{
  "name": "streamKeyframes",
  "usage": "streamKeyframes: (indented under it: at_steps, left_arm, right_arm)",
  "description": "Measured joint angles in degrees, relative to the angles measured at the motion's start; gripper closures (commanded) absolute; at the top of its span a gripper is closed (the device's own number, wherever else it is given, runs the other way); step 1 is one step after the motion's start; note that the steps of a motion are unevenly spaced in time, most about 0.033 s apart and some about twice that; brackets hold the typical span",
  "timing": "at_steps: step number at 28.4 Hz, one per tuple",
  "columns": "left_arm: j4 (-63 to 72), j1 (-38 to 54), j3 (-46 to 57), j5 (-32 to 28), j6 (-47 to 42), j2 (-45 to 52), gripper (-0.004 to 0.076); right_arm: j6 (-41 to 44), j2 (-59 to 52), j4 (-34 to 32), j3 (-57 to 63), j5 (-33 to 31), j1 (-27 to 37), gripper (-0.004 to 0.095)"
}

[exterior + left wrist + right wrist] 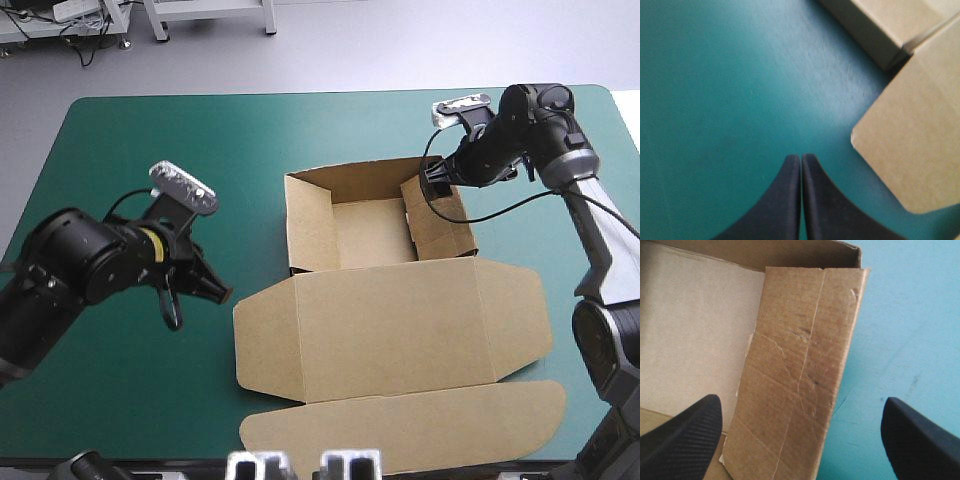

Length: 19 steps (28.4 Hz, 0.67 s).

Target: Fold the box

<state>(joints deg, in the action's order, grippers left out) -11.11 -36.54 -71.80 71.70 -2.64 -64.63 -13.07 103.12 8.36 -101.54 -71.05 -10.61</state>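
The brown box (380, 270) stands mid-table as an open tray with raised walls, its lid (400, 330) lying flat toward the near edge. My right gripper (437, 186) hovers over the tray's right wall (800, 385), fingers open, one over the tray's inside and one over the teal-green cover. That wall flap leans inward. My left gripper (215, 290) is shut and empty, high over the cover just left of the lid's rounded corner (910, 145). In the left wrist view, the tray's corner (875, 30) lies ahead.
The lid's long tuck flap (400, 430) reaches almost to the table's near edge. Bare teal-green cover (150, 130) lies left of and beyond the box.
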Motion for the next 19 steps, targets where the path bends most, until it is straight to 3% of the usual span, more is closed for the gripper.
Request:
streamKeyframes:
  at_steps: [6, 9, 18, 19]
  left_arm:
    - [-1.1, 0.0, 13.6, 0.0, -6.4, 6.6, 0.0727]
    - [-1.3, 0.0, 16.8, 0.0, -8.1, 9.2, 0.0727]
    - [-2.8, 0.0, 17.4, -0.1, -9.2, 11.6, 0.0727]
    - [-2.9, 0.0, 17.4, -0.1, -9.2, 11.6, 0.0727]
  right_arm:
    - [-0.3, 5.1, 0.0, 0.0, 0.0, 0.0, 0.0245]
    - [-0.4, 8.9, 0.0, 0.0, 0.3, 0.0, 0.0358]
    - [-0.5, 11.7, -0.2, 0.0, 0.6, 0.0, 0.0899]
    - [-0.7, 11.7, -0.5, -0.1, 0.6, 0.0, 0.0925]
